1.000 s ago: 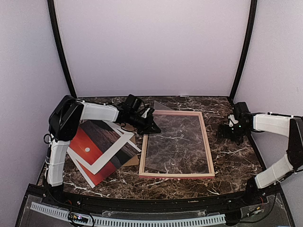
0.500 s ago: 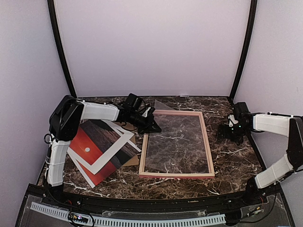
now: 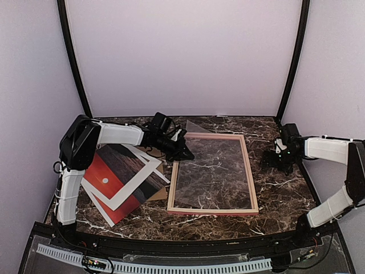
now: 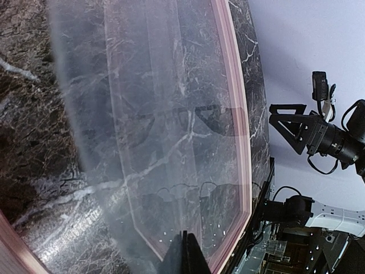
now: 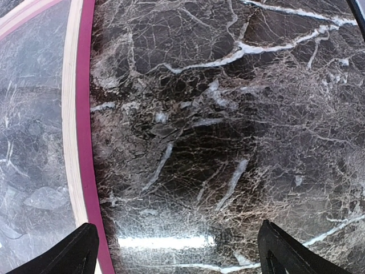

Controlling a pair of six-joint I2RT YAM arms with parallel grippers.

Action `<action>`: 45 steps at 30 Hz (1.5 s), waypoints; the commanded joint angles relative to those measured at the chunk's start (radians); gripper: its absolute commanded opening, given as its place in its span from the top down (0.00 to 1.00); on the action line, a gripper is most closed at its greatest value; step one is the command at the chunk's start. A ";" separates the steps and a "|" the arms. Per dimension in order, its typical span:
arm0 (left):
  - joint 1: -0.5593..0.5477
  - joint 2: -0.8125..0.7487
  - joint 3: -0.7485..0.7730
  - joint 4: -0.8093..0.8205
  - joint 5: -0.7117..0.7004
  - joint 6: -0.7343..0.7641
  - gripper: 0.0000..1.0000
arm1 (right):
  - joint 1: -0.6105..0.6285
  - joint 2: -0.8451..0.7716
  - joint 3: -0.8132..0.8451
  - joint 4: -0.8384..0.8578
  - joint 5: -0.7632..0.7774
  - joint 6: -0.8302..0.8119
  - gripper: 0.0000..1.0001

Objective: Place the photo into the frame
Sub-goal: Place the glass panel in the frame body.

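The frame (image 3: 249, 171), pink light wood, lies flat mid-table; its rail shows in the left wrist view (image 4: 235, 114) and the right wrist view (image 5: 80, 114). My left gripper (image 3: 183, 153) is at the frame's far left corner, fingers (image 4: 183, 256) pressed together on the edge of a clear pane (image 4: 159, 142). One corner of the pane (image 3: 191, 128) is tilted up above the frame. The photo (image 3: 114, 177), a red sunset with a white border, lies askew left of the frame. My right gripper (image 3: 275, 160) is open and empty (image 5: 177, 257) over bare table right of the frame.
Brown cardboard (image 3: 161, 193) pokes out under the photo beside the frame's near left corner. The dark marble table (image 3: 285, 194) is walled by white panels at the back and sides, with black posts in the back corners.
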 commanded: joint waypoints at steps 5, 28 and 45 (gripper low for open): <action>0.002 -0.004 0.040 -0.039 -0.001 0.031 1.00 | -0.001 0.009 -0.015 0.029 -0.008 -0.006 0.01; 0.006 -0.009 0.043 -0.056 -0.015 0.046 1.00 | -0.001 0.016 -0.016 0.032 -0.007 -0.008 0.01; 0.009 -0.013 0.049 -0.074 -0.014 0.053 1.00 | -0.001 0.023 -0.017 0.034 -0.010 -0.008 0.01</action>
